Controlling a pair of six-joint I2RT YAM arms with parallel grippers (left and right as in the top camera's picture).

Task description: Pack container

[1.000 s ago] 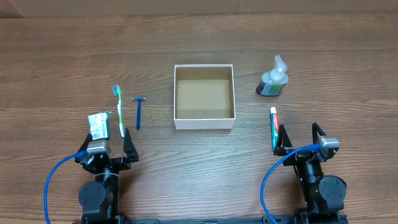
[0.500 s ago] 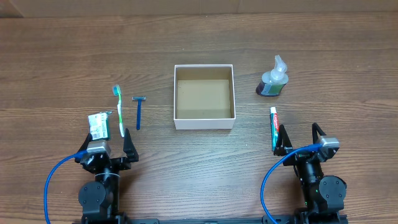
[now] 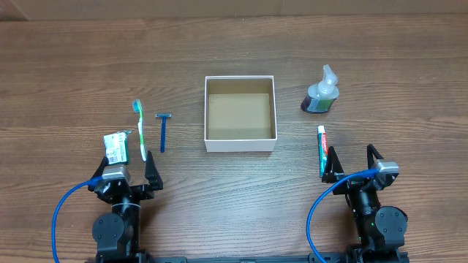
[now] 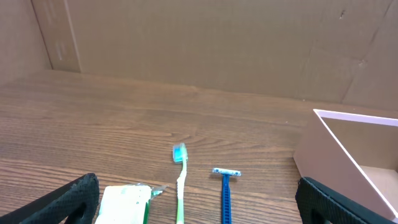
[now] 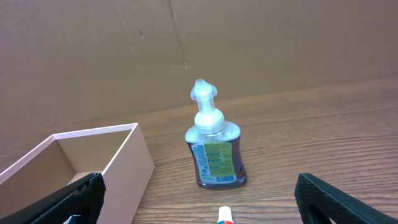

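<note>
Container (image 3: 240, 143) on wood table (image 3: 73, 73), cardboard wall (image 4: 186, 43) behind; left claw (image 3: 124, 169), right claw (image 3: 351, 161) gape empty.

Lighting: bright, even, diffuse, from above. The brown wood-grain table (image 3: 234, 197) reads matte throughout. Shadows ahead of my left claw (image 4: 200, 208) are short and soft. Overhead view: sharp. Wrist views: softer; my black fingertips (image 4: 71, 199) blur at the lower corners.

Wrist views: container (image 4: 323, 155) cropped at edge; toothpaste (image 5: 224, 216) mostly cropped.
</note>
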